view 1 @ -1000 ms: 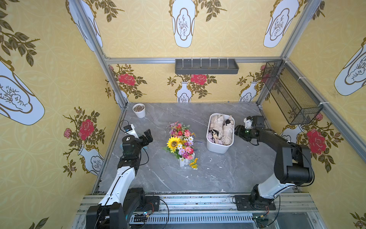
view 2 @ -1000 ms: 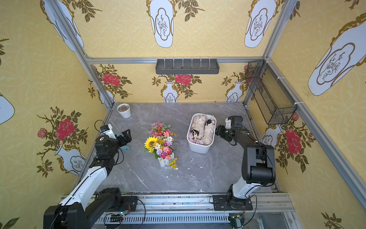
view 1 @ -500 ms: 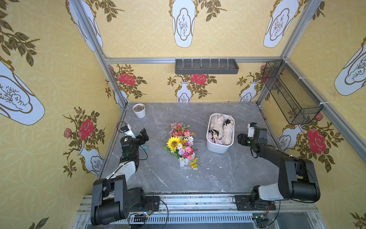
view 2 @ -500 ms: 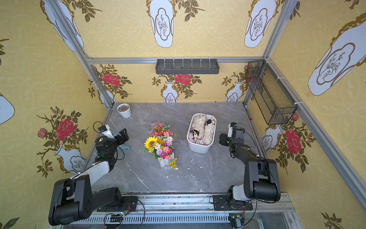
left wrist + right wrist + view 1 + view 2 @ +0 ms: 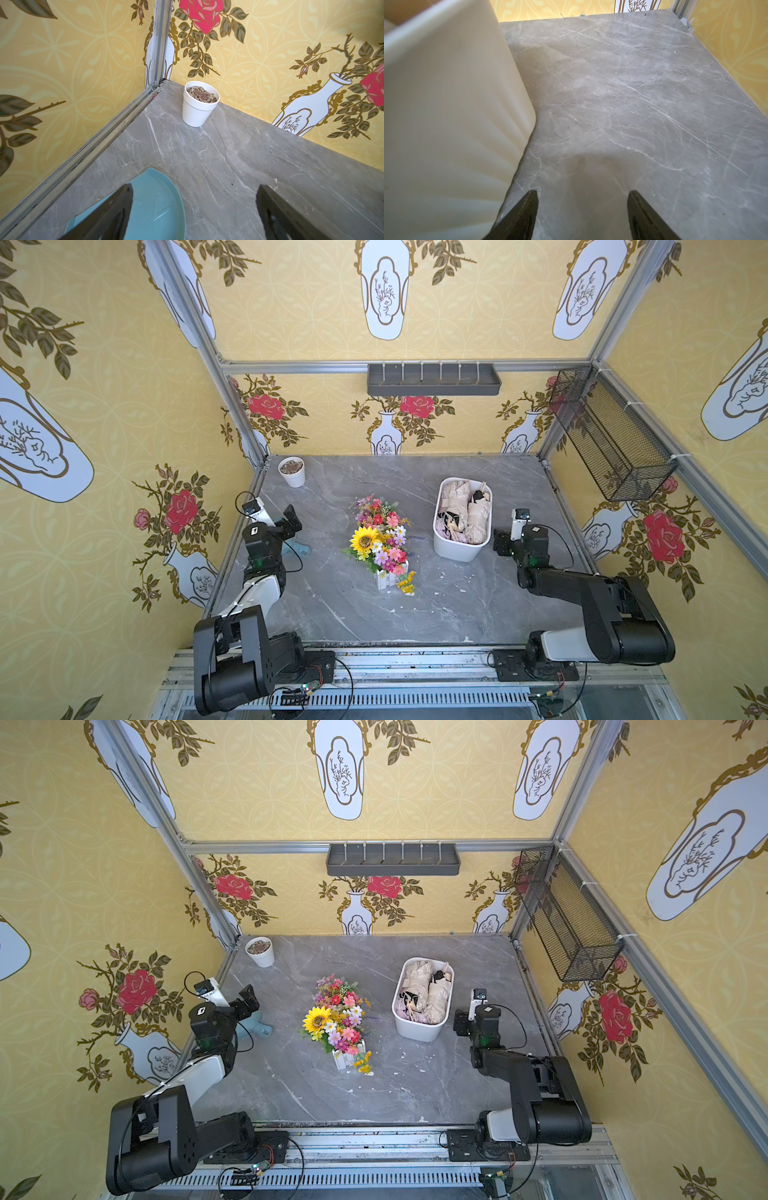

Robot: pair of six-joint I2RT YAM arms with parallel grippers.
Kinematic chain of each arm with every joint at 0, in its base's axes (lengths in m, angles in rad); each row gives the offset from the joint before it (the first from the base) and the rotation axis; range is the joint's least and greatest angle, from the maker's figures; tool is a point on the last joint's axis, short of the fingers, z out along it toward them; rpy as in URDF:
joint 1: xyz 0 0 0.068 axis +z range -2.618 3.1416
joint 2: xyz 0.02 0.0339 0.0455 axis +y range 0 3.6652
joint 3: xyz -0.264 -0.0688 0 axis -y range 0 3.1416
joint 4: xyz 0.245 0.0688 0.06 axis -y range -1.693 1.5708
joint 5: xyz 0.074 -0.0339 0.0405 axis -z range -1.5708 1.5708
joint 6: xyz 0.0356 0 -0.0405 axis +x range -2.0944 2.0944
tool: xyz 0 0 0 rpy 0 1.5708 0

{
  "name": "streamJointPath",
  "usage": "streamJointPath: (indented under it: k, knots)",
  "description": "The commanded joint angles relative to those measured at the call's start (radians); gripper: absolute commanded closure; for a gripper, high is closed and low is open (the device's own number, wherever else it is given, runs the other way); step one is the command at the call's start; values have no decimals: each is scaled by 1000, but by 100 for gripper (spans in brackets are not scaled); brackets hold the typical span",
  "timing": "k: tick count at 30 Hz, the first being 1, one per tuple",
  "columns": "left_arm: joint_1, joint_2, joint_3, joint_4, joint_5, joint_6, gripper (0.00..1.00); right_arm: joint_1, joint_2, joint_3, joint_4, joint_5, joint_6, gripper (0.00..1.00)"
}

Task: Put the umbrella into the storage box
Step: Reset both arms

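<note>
The white storage box (image 5: 456, 548) (image 5: 415, 1029) stands right of the table's middle. A folded beige umbrella (image 5: 478, 512) (image 5: 438, 992) lies inside it among other folded fabric. My right gripper (image 5: 501, 542) (image 5: 460, 1022) hangs just right of the box's near corner, apart from it. In the right wrist view this gripper (image 5: 582, 194) is open over bare marble, with the box's wall (image 5: 456, 104) beside one finger. My left gripper (image 5: 293, 521) (image 5: 249, 999) is far off at the left edge. It (image 5: 194, 188) is open and holds nothing, above a teal plastic piece (image 5: 154, 207).
A flower bouquet (image 5: 380, 539) in a small white holder stands mid-table. A small white pot (image 5: 291, 472) of pebbles sits in the far left corner. A black wire basket (image 5: 611, 435) hangs on the right wall. On the back wall is a grey shelf tray (image 5: 434, 379).
The left gripper has shifted a little toward the left wall. The right gripper moved slightly nearer the front beside the box, its jaws spreading wider. The left gripper stayed open.
</note>
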Motion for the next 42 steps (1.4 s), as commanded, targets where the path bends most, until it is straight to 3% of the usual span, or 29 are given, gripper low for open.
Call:
streamJointPath:
  k: [1,3,5,8,10,11,13,14,17,19,42]
  knots:
    - [2,11,-62,35,68,-35,5,5,40,-79,277,41,-8,27]
    - [2,15,-108,79,56,-41,5,7,12,-61,186,53,-1,26]
    - [2,17,-185,214,57,-46,5,7,39,-73,261,49,-6,25]
    - [-11,14,-238,295,40,-37,8,7,22,-66,211,49,-2,23]
    - [-73,10,-270,336,1,13,9,8,33,-70,238,48,-8,20]
    - [-108,29,-314,425,-46,35,7,7,33,-69,235,49,-8,19]
    - [-131,143,-416,763,-143,25,2,7,33,-68,230,49,-8,16]
    - [-141,140,-413,757,-167,28,1,8,34,-67,230,50,-8,13]
    - [-142,77,-332,504,-168,17,0,9,34,-63,227,51,-8,2]
    - [-145,121,-346,597,-165,23,0,12,32,-63,223,56,-9,3]
    - [-146,117,-328,559,-92,61,0,14,28,-65,221,50,-13,3]
